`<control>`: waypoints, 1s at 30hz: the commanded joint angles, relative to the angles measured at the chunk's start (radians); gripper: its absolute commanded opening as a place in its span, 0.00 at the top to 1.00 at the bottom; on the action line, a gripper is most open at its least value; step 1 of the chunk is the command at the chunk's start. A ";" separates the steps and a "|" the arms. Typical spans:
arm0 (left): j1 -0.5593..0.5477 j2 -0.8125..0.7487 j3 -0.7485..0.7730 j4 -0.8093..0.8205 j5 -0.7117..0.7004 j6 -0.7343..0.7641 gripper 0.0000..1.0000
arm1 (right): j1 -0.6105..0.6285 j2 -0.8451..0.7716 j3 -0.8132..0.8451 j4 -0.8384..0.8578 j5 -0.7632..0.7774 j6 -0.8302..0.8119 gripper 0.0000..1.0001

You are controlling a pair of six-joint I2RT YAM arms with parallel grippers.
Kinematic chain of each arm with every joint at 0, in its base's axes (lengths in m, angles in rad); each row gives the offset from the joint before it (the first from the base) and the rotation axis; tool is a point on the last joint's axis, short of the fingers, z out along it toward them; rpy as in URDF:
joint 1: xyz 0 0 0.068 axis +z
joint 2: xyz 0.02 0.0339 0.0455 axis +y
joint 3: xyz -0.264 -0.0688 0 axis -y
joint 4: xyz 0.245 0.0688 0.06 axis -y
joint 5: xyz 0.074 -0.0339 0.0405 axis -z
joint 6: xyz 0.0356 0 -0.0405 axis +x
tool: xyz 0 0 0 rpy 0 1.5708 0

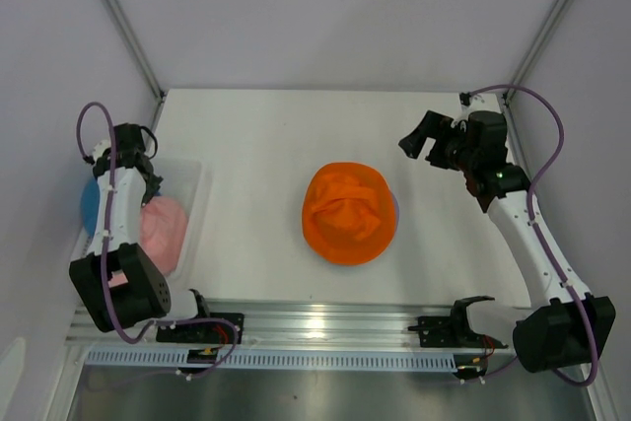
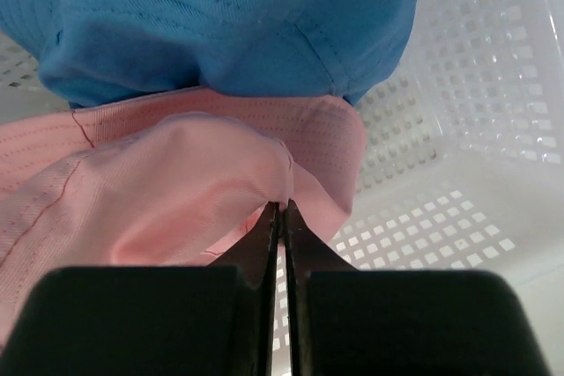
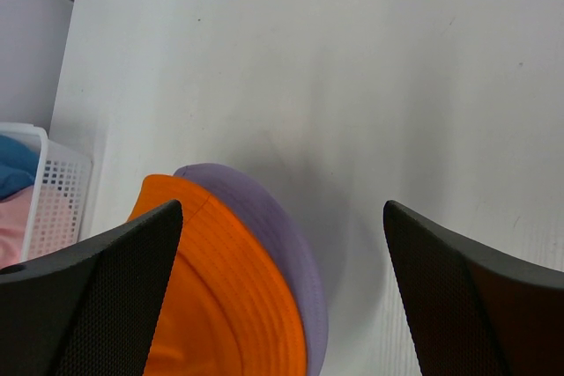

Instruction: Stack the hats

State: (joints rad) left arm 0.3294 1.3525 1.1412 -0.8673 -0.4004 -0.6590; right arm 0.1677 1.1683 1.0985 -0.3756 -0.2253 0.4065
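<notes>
— Where does everything sit, biggest first?

— The white table (image 1: 256,145) fills most of the top view. At its 9 o'clock edge stands the white mesh basket (image 1: 195,184). The orange hat (image 1: 347,214) lies crown up near the table's middle, on top of the lavender hat (image 3: 264,217). From above, only a sliver of lavender peeks out at the orange brim's 3 o'clock.

— And the other two hats?

— Both are in the basket. The pink hat (image 2: 176,182) lies toward the near end. The blue hat (image 2: 220,15) is at its 10 o'clock in the top view, resting against the pink brim's far edge.

— Your hands?

— My left gripper (image 2: 282,213) is down in the basket, jaws pressed together, tips at a bunched fold of the pink hat. I seem to have a thin pinch of fabric between them, though the fold hides the very tips. My right gripper (image 3: 282,209) hangs spread wide above the table, at 2 o'clock from the orange hat, holding nothing.
</notes>
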 commanded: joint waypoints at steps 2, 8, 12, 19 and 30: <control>-0.024 -0.059 0.083 -0.013 0.024 0.048 0.99 | -0.010 -0.029 0.008 0.030 0.015 0.008 0.00; -0.264 -0.153 0.316 -0.146 0.000 0.197 0.99 | -0.042 -0.062 0.026 0.029 -0.035 0.075 0.01; -0.417 -0.191 0.477 -0.252 0.055 0.232 0.99 | -0.048 -0.108 0.047 0.009 -0.051 0.107 0.01; -0.545 -0.211 0.557 -0.279 0.320 0.240 0.99 | -0.048 -0.237 0.024 0.113 -0.167 0.222 0.00; -0.840 -0.153 0.647 -0.202 0.420 0.191 0.99 | 0.002 -0.314 0.006 0.193 -0.335 0.367 0.02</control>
State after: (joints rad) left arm -0.4610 1.1954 1.7565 -1.1313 -0.0223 -0.4458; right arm 0.1429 0.8661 1.1015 -0.2298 -0.5095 0.7082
